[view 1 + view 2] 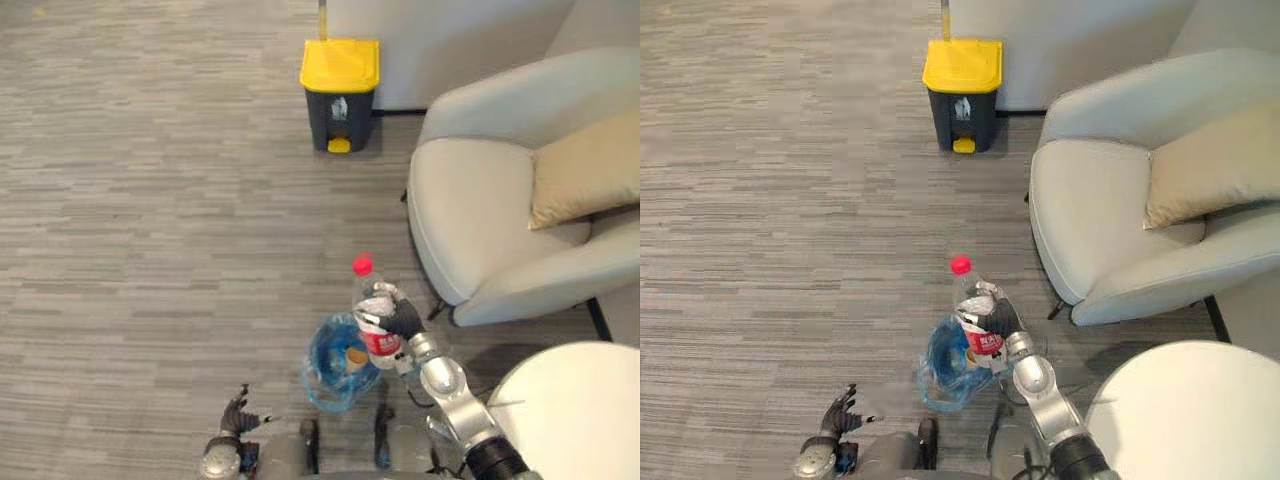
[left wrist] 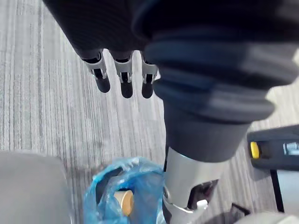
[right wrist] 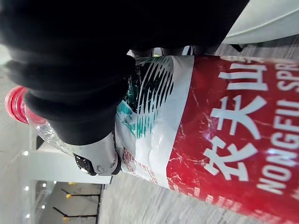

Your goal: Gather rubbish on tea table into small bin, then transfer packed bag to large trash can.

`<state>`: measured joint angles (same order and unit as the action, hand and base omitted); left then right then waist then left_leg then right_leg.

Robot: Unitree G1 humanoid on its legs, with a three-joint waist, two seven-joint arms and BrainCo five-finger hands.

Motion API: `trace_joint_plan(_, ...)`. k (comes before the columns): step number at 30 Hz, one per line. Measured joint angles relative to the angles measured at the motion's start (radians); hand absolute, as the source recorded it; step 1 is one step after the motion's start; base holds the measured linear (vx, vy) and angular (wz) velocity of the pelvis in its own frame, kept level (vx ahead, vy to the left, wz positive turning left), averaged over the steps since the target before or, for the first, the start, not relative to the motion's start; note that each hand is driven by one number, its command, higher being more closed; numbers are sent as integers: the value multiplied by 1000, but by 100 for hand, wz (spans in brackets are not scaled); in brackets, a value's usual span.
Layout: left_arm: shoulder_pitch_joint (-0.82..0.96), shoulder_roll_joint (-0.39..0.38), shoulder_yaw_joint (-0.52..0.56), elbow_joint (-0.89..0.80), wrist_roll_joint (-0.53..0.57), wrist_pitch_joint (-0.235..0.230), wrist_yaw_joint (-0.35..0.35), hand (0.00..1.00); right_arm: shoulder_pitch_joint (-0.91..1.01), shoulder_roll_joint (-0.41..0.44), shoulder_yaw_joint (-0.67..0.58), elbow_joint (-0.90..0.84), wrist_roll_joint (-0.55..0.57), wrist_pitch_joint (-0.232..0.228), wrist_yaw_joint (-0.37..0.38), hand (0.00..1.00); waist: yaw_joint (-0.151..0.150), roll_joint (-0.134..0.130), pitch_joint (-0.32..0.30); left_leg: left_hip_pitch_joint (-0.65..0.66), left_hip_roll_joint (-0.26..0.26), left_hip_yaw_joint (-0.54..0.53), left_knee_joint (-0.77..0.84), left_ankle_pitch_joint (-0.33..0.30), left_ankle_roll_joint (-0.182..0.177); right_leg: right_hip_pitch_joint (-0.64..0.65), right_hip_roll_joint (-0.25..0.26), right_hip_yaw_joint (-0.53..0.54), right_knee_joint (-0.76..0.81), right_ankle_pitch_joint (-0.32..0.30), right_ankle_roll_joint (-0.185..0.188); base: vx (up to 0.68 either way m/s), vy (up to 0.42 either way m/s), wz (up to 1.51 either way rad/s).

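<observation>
A clear plastic bottle (image 1: pixel 368 300) with a red cap and a red-and-white label stands upright in my right hand (image 1: pixel 400 318), whose fingers are curled round its middle; the label (image 3: pixel 219 135) shows close up in the right wrist view. The bottle hangs just above the right rim of a small bin lined with a blue bag (image 1: pixel 335 370), which stands on the floor and holds a brown paper cup (image 2: pixel 124 201). My left hand (image 1: pixel 236 415) hangs low to the left of the bin, fingers (image 2: pixel 126 84) straight and holding nothing.
A large grey trash can with a yellow lid (image 1: pixel 340 92) stands far ahead by the wall. A light armchair (image 1: pixel 480 220) with a beige cushion (image 1: pixel 585 175) is to the right. The round white tea table (image 1: pixel 570 410) shows at the lower right.
</observation>
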<state>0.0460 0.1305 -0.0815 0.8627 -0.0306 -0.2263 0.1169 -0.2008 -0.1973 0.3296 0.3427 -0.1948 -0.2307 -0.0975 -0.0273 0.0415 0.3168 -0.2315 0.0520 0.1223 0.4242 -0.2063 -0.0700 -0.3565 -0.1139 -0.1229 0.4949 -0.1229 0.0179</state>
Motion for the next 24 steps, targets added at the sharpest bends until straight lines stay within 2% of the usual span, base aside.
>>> trace_joint_plan(3,-72,5,25,-38,-44,-12,24,0,-126,-23,23,78,-20,14,-39,100,-2,13,96,-142,46,19,191,-48,11,-112,20,13,113,-1,-1,-172,-5,-18)
trace_joint_plan(4,-109,12,31,-40,-69,-18,43,0,-176,-32,32,102,-31,18,-58,100,7,16,119,-221,62,19,277,-67,12,-186,24,18,183,-2,-2,-280,17,-9)
trace_joint_plan(6,-135,17,34,-44,-90,-22,62,0,-206,-31,32,118,-45,23,-76,100,18,18,122,-286,71,19,335,-91,11,-252,26,21,235,-12,-7,-212,16,-7)
trace_joint_plan(9,-201,16,60,-73,-136,-27,94,0,-284,-24,29,116,-51,25,-121,100,45,15,141,-446,89,29,486,-173,53,-396,26,43,349,-102,-11,-207,8,3)
trace_joint_plan(11,-239,7,97,-112,-161,-36,109,0,-349,-7,29,110,-51,30,-143,100,46,17,165,-564,114,28,580,-209,50,-500,27,40,422,-127,-7,-331,-27,3)
trace_joint_plan(12,-263,0,121,-137,-177,-40,112,0,-385,-1,29,96,-51,41,-155,100,47,18,174,-647,135,29,634,-212,53,-577,31,39,462,-131,-12,-405,-47,-2)
trace_joint_plan(14,-307,-9,133,-159,-204,-42,125,0,-430,7,28,88,-51,46,-173,100,51,17,206,-726,154,33,685,-214,57,-652,33,39,502,-129,-11,-335,-41,-3)
trace_joint_plan(15,-337,-17,137,-189,-220,-44,129,0,-456,7,28,69,-51,56,-187,100,61,17,214,-815,167,33,725,-214,58,-736,33,40,533,-120,-11,-268,-31,-6)
trace_joint_plan(19,-394,-43,188,-274,-268,-61,139,0,-531,24,28,67,-51,88,-203,100,75,17,229,-980,192,32,815,-211,56,-895,32,42,609,-105,-8,-184,-15,-3)
trace_joint_plan(22,-419,-48,213,-304,-282,-69,148,0,-586,36,26,67,-51,104,-213,100,84,17,230,-1043,192,25,855,-210,58,-958,30,45,646,-96,-8,-104,12,-3)
trace_joint_plan(24,-430,-51,215,-335,-283,-79,147,0,-650,36,20,68,-51,105,-227,100,97,17,230,-1088,190,17,880,-205,73,-1003,27,45,677,-95,-14,-64,5,3)
